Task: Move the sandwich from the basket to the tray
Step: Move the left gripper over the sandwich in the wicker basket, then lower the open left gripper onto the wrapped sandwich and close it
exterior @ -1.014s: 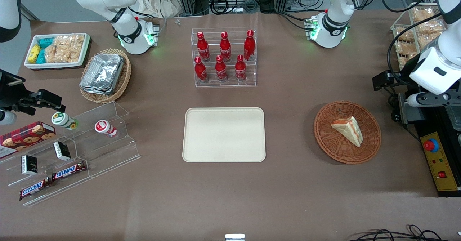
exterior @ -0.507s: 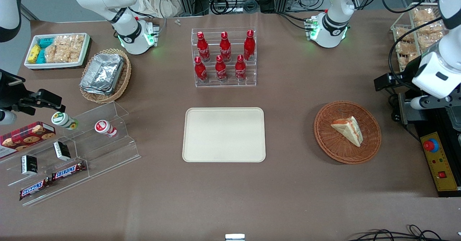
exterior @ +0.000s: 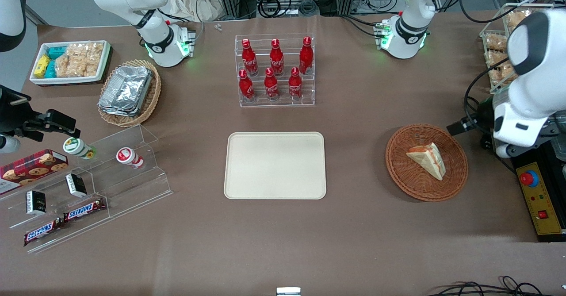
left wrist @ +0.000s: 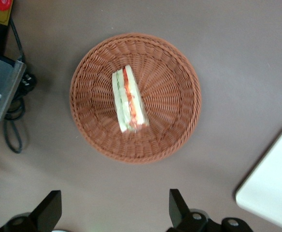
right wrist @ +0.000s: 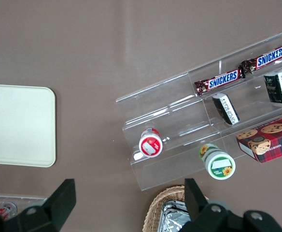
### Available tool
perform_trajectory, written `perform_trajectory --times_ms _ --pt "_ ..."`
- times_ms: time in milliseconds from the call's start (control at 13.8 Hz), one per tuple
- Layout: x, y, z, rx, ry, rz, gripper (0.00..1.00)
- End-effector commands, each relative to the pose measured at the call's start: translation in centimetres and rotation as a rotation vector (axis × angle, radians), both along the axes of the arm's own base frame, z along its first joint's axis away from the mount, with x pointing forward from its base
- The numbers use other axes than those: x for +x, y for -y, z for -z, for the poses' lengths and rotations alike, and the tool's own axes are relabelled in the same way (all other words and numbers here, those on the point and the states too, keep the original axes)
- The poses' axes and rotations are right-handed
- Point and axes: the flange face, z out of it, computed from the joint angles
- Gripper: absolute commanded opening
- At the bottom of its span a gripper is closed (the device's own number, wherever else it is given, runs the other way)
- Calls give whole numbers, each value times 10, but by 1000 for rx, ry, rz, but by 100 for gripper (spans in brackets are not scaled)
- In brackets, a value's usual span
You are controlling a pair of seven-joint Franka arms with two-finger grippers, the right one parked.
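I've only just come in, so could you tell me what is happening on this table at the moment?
The working arm is set to take the sandwich out of the basket and put it on the tray. Nothing has been picked up yet: the sandwich lies in the basket and the tray holds nothing. The gripper hangs open in the air near the basket, at the working arm's end of the table, touching nothing.

The sandwich (exterior: 427, 159) lies in the basket (exterior: 404, 172), gripper (exterior: 464, 124) beside.
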Motion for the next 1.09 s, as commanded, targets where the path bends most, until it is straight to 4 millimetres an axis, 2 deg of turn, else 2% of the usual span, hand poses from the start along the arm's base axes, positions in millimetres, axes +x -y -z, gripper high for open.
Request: perform_trajectory --times_ms 0,145,290,652,725,797,870,942,1014 --pt "-12 -8 58 16 25 -91 100" --pt "-13 -8 108 13 55 -143 100" --pt "-13 -7 145 10 76 -192 100" --pt "-6 -4 217 -1 100 -222 100" --pt "-6 -4 225 -4 105 -223 100" --pt "-7 -4 232 -4 104 -223 90" --pt "-8 -5 238 -3 95 -224 70" --pt "-7 -5 239 -1 98 -220 42" --pt "-7 -4 240 4 98 -213 20"
